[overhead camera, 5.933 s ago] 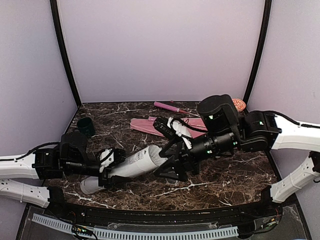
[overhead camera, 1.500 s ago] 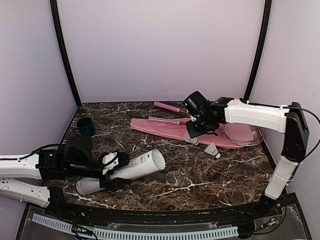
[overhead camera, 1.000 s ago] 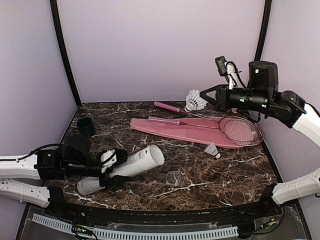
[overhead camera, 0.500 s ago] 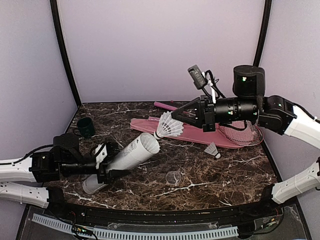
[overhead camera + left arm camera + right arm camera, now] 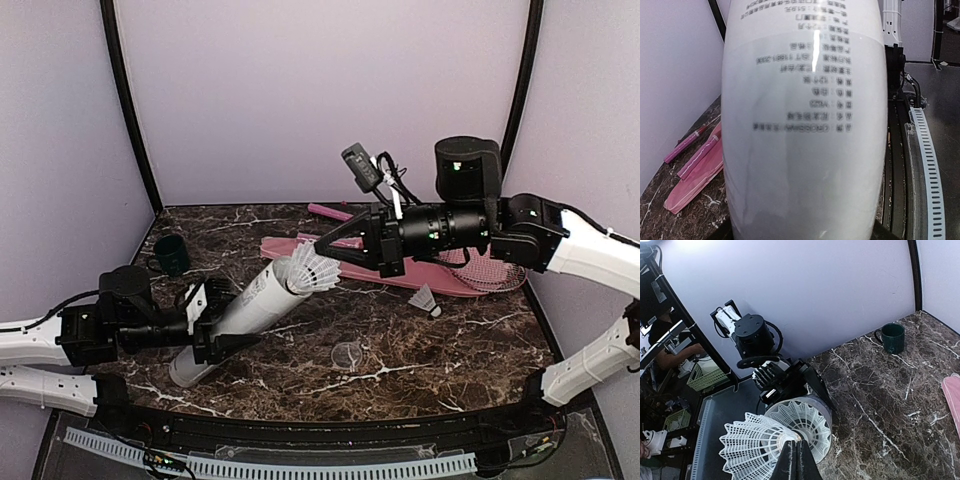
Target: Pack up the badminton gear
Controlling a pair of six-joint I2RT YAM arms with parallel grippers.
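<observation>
My left gripper [image 5: 222, 320] is closed round the long pale grey tube [image 5: 245, 308] and holds it tilted up to the right; the tube [image 5: 805, 125] fills the left wrist view. My right gripper [image 5: 325, 260] is shut on the feathered end of a white shuttlecock [image 5: 308, 270] right at the tube's open mouth. In the right wrist view this shuttlecock [image 5: 752, 450] hangs beside the mouth, where another shuttlecock [image 5: 810, 426] sits inside. A third shuttlecock [image 5: 425, 298] lies on the table. The pink cover [image 5: 400, 272] lies behind, with a racket head [image 5: 492, 268] on it.
A dark green cup [image 5: 170, 254] stands at the back left of the marble table [image 5: 440, 350]. A small clear cap [image 5: 347, 353] lies in front of the middle. A pink racket handle [image 5: 335, 212] lies by the back wall.
My right gripper has carried the shuttlecock left and down to the tube's mouth. My left gripper has tipped the tube up more steeply.
</observation>
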